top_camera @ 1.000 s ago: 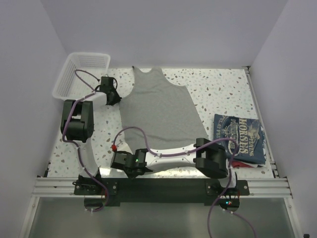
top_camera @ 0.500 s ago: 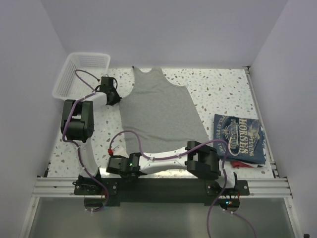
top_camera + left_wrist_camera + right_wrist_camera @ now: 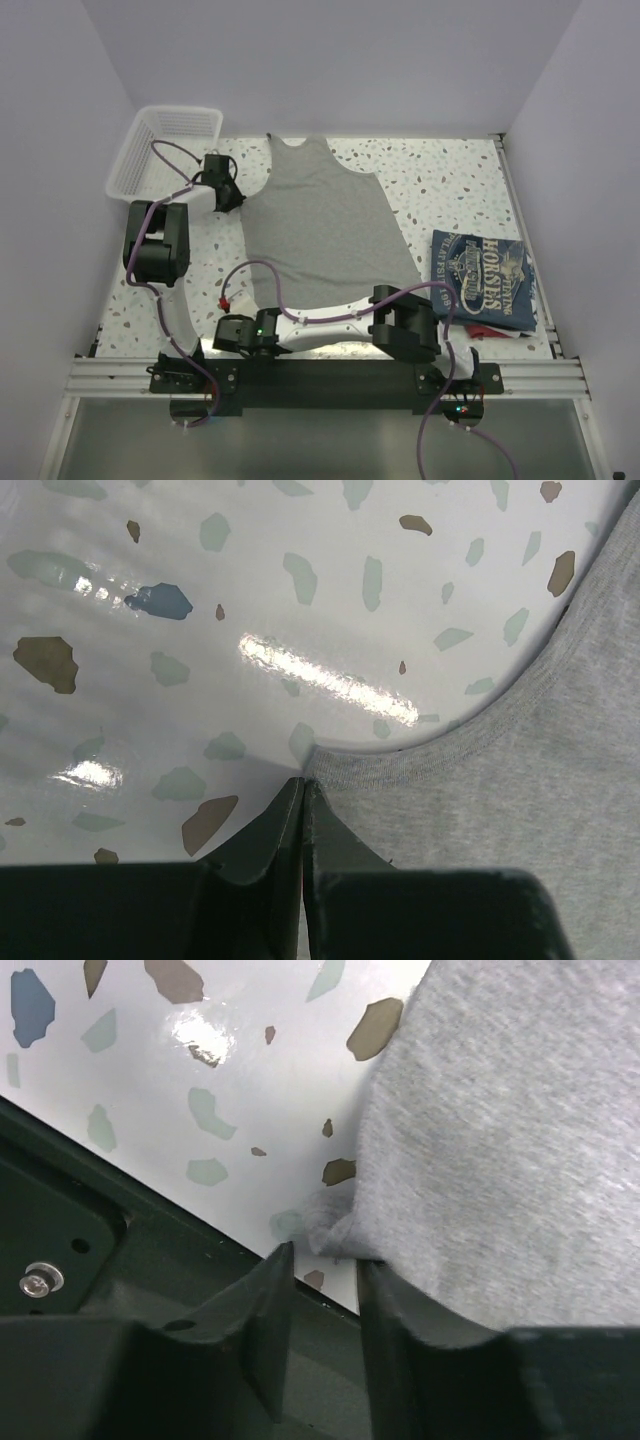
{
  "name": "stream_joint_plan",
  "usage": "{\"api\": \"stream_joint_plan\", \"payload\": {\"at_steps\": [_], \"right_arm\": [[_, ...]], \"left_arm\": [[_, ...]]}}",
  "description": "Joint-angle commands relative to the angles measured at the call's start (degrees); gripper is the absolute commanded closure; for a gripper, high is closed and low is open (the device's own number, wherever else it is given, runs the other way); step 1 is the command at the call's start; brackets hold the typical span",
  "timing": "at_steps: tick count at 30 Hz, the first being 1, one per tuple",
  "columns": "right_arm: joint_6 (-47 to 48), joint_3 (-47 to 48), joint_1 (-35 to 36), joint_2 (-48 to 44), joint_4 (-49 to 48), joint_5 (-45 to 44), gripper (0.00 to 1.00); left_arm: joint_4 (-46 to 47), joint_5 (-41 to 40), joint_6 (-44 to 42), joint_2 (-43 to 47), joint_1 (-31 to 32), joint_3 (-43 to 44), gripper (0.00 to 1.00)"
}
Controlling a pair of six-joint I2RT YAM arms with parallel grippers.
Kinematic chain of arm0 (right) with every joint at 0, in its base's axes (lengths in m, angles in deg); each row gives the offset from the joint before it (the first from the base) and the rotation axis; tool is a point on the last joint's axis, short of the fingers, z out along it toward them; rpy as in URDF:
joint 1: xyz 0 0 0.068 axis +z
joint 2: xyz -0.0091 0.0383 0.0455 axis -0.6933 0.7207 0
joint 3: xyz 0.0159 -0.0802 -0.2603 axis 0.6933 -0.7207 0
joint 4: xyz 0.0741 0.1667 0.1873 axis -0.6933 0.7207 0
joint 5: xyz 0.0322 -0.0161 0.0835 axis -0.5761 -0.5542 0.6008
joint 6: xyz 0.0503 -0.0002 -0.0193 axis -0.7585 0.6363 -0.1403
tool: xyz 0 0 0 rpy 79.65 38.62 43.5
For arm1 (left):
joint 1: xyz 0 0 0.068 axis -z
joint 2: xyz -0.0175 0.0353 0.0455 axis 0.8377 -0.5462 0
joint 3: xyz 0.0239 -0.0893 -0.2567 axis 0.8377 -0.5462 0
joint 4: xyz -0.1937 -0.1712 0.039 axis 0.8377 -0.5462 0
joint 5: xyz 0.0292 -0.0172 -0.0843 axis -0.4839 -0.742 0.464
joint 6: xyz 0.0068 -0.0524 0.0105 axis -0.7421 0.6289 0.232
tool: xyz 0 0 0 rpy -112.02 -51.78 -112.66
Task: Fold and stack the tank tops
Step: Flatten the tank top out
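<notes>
The right gripper [image 3: 322,1260] is at the near tabletop [image 3: 440,190] edge, fingers slightly spread, closing on the grey tank top [image 3: 320,225] hem corner. The left gripper [image 3: 302,810], pressed together, is nipping its armhole edge. The navy tank top [image 3: 487,280] is lying folded at right.

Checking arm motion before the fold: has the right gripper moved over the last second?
Yes. The right gripper has shifted slightly leftward and down, closing on the grey tank top's hem corner.
</notes>
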Motion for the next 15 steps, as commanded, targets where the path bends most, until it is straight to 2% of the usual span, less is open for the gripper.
{"api": "stream_joint_plan", "payload": {"at_steps": [1, 3, 7, 9, 15], "right_arm": [[-0.31, 3.01, 0.11, 0.86, 1.68, -3.87, 0.68], [-0.22, 3.10, 0.11, 0.60, 2.21, -4.75, 0.83], [0.57, 2.23, 0.11, -2.38, 2.91, -7.30, 0.97], [0.92, 1.44, 0.11, -5.45, 3.78, -8.79, 1.00], [-0.22, -4.53, -0.77, -11.52, 5.02, -12.31, 1.00]], "left_arm": [[-0.07, -1.82, -0.55, -1.15, -0.10, 1.70, 0.94], [-0.34, -1.99, -0.55, -1.15, -0.10, 1.88, 0.94], [-1.04, -2.52, -0.63, -1.15, -0.10, 2.40, 0.95], [-1.13, -2.78, -0.63, -0.89, -0.10, 2.75, 0.96], [-2.36, -3.84, -0.81, -1.32, -0.18, 3.98, 0.98]]}}
